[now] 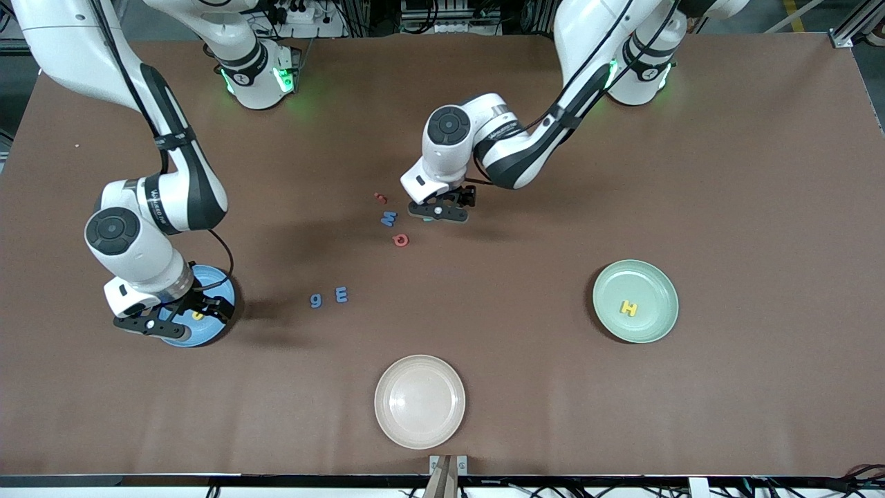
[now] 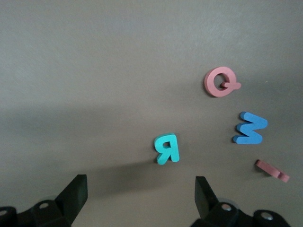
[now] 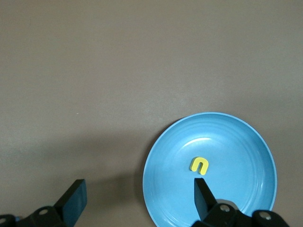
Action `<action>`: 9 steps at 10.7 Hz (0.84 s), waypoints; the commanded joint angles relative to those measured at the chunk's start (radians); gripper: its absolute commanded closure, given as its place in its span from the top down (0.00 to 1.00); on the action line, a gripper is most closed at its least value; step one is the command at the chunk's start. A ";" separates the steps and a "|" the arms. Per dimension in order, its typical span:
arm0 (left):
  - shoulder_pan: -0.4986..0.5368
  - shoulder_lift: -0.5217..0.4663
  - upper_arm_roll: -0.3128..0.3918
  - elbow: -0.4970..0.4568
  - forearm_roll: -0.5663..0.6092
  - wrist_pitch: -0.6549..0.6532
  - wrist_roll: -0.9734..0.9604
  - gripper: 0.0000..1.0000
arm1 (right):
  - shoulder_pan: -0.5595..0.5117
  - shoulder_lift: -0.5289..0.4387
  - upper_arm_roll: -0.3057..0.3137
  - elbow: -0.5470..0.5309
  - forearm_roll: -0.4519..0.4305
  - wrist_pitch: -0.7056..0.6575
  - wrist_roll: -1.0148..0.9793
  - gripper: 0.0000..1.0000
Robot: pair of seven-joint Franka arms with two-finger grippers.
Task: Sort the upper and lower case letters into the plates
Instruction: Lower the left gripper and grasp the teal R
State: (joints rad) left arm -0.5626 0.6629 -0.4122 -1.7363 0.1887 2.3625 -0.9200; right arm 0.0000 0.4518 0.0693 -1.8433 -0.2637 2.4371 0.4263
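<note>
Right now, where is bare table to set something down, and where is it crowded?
Free: between the blue E and the green plate, and around the empty beige plate. Crowded: under the left hand, where the Q, W and R cluster.

surface: wide brown matte table (image 1: 622,415) | lying directly on it: sky blue round plate (image 1: 214,280), pale mint green round plate (image 1: 657,315), cream-beige round plate (image 1: 420,401) | loose pieces sitting on it: red Q (image 1: 400,240), blue M (image 1: 388,218), small red piece (image 1: 379,198), teal R (image 2: 166,148), blue g (image 1: 316,300), blue E (image 1: 341,294)
</note>
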 commanded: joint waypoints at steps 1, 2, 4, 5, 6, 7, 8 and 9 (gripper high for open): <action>-0.017 0.043 0.018 0.021 0.027 0.021 -0.071 1.00 | 0.018 -0.001 -0.002 0.016 -0.020 -0.018 0.028 1.00; -0.031 0.052 0.021 0.021 0.035 0.043 -0.088 1.00 | 0.017 -0.001 -0.002 0.021 -0.022 -0.020 0.028 1.00; -0.037 0.058 0.029 0.024 0.034 0.067 -0.131 1.00 | 0.018 -0.002 -0.002 0.021 -0.025 -0.047 0.040 1.00; -0.037 0.072 0.030 0.035 0.034 0.078 -0.144 1.00 | 0.029 -0.002 -0.002 0.021 -0.025 -0.047 0.060 1.00; -0.042 0.090 0.032 0.041 0.037 0.090 -0.173 1.00 | 0.031 -0.001 -0.002 0.019 -0.025 -0.047 0.069 1.00; -0.066 0.107 0.045 0.064 0.046 0.098 -0.195 1.00 | 0.031 -0.001 -0.002 0.024 -0.025 -0.047 0.068 1.00; -0.110 0.107 0.082 0.067 0.046 0.098 -0.224 1.00 | 0.035 -0.001 -0.002 0.029 -0.025 -0.049 0.069 1.00; -0.147 0.109 0.114 0.078 0.046 0.098 -0.232 1.00 | 0.041 -0.001 -0.002 0.029 -0.025 -0.049 0.069 1.00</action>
State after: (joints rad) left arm -0.6405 0.7516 -0.3501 -1.7003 0.2072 2.4546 -1.0972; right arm 0.0287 0.4517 0.0694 -1.8297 -0.2639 2.4076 0.4645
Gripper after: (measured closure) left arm 0.000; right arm 0.000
